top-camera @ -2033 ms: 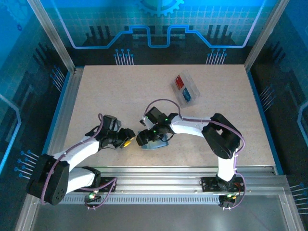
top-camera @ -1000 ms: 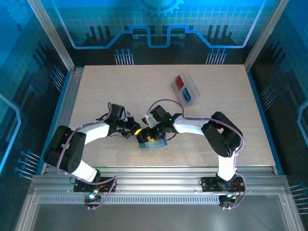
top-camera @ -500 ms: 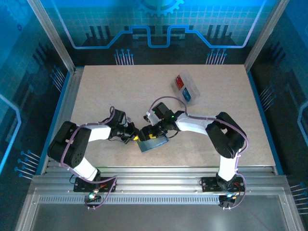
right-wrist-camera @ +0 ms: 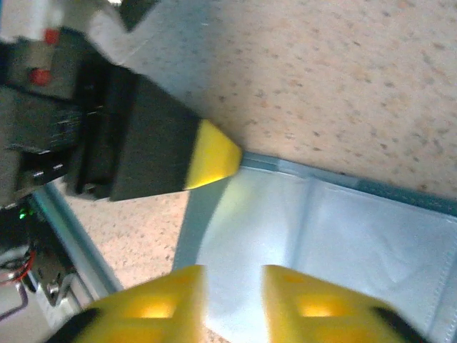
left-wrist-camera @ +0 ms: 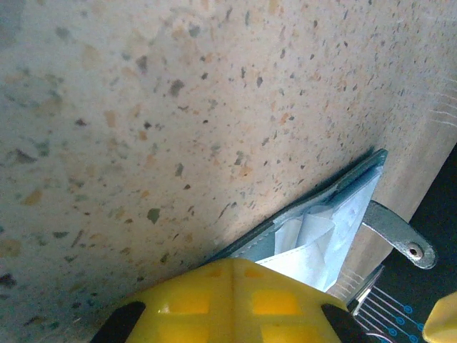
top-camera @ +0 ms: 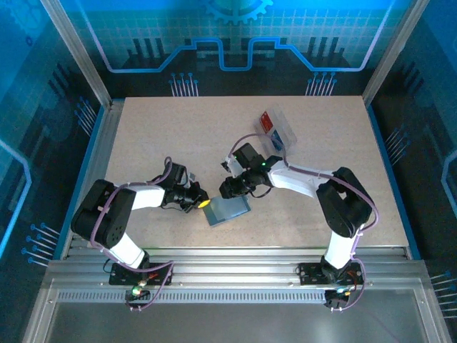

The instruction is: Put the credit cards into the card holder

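Observation:
The card holder [top-camera: 230, 210] is a teal-grey wallet lying opened flat near the table's front middle, its pale inner pockets [right-wrist-camera: 343, 229] facing up. My left gripper [top-camera: 202, 203] is shut, and its yellow tip [right-wrist-camera: 214, 157] rests against the holder's left edge [left-wrist-camera: 321, 221]. My right gripper [top-camera: 227, 189] hovers just above the holder's far edge, and its yellow fingers [right-wrist-camera: 307, 304] stand slightly apart with nothing between them. A red credit card [top-camera: 268, 121] lies in the clear tray [top-camera: 284, 126] at the back right. The right arm's cable crosses the tray's near end, where the blue card is hard to make out.
A metal rail [top-camera: 235, 251] runs along the table's near edge just in front of the holder. Blue-lit enclosure walls and aluminium posts [top-camera: 78, 57] bound the table on the other sides. Bare tabletop [top-camera: 164, 136] lies to the back left.
My right gripper has drawn back from the card holder toward the tray, and its jaws have narrowed. The holder now lies uncovered and open. My left gripper has stayed at its left edge.

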